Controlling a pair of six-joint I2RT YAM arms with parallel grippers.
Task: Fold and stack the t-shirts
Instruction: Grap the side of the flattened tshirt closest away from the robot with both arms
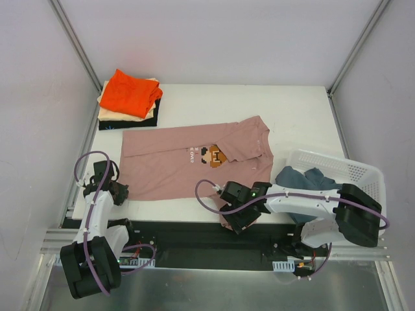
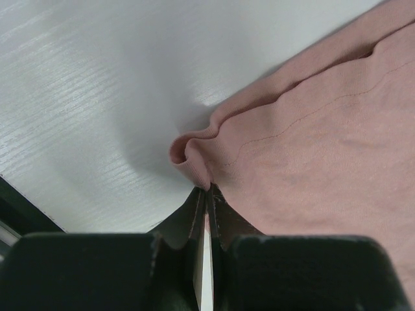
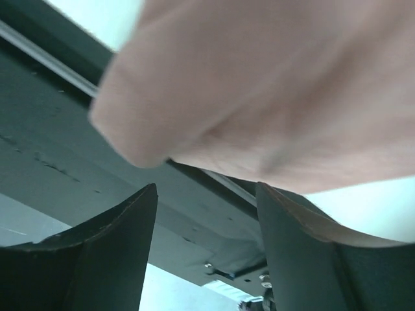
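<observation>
**A:** What fills the overhead view?

**B:** The white table (image 1: 298,110). Across its middle lies the pink t-shirt (image 1: 162,168), spread flat with its hem toward the left of the frame. At lower centre a bit of it hangs over the table's bottom edge.

**A:** And around it?

**B:** At the right edge there's a white mesh basket (image 1: 340,170) with a slate-blue t-shirt (image 1: 303,179) bunched inside. At upper left is a folded stack: the orange t-shirt (image 1: 130,94) on top, the cream t-shirt (image 1: 120,115) under it and the black t-shirt (image 1: 126,123) lowest.

**A:** The grippers?

**B:** From above, the left gripper (image 1: 118,192) sits at the pink shirt's lower-left corner, but its jaws can't be judged there. Its wrist camera shows them clenched on a curled bit of hem at frame centre (image 2: 209,194). The right gripper (image 1: 237,217) is at lower centre. Only its wrist view (image 3: 207,194) shows the fingers parted with nothing between them, and blurred pink cloth drooping just past the tips.

**A:** Any writing?

**B:** Only overhead. There's a pixel print (image 1: 213,155) on the chest with lettering beside it, too small to read.
</observation>
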